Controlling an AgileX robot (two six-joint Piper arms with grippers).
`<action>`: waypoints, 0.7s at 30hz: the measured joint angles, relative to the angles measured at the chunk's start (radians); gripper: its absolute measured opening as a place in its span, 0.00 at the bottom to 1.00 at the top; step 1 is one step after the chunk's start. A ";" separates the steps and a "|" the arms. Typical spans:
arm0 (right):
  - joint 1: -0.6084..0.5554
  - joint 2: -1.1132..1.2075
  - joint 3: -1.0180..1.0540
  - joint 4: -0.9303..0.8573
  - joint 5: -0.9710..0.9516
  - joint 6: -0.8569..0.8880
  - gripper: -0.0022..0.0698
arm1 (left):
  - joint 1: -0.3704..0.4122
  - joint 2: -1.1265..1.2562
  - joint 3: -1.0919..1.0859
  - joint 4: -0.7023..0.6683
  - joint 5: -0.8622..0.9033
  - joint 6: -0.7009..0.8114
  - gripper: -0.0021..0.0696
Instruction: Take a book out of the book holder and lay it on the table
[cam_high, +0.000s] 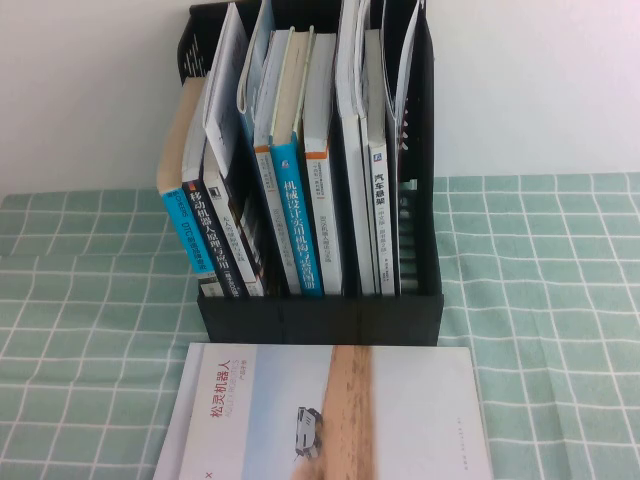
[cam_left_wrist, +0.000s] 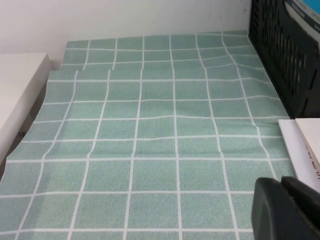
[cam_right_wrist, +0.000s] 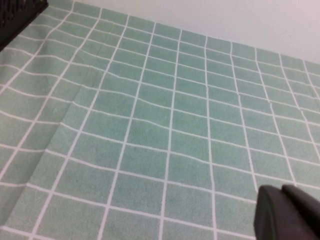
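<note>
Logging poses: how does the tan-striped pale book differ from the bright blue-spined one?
The pale book with a tan stripe lies flat, cover up, on the green checked table; the bright blue-spined book stands in the black book holder, showing its spine. Both carry Chinese characters. Left gripper and right gripper hover over the cloth.

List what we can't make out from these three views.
- Left gripper: only a dark corner over the table in the left wrist view, cut off by the frame edge. It is outside the high view.
- Right gripper: same, in the right wrist view.
- Thin white books in the book holder: covers hidden, seen edge-on in the high view.
- Pale book in front: near end cut off by the high view's bottom edge.
</note>
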 joint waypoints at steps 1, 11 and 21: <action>0.000 0.000 0.000 0.000 0.000 0.000 0.03 | 0.000 0.000 0.000 0.000 0.000 0.000 0.03; 0.000 0.000 0.000 -0.005 -0.027 0.000 0.03 | 0.000 0.000 0.000 0.000 -0.020 0.000 0.02; 0.000 0.000 0.000 -0.015 -0.314 -0.004 0.03 | 0.000 0.000 0.002 0.004 -0.175 0.000 0.02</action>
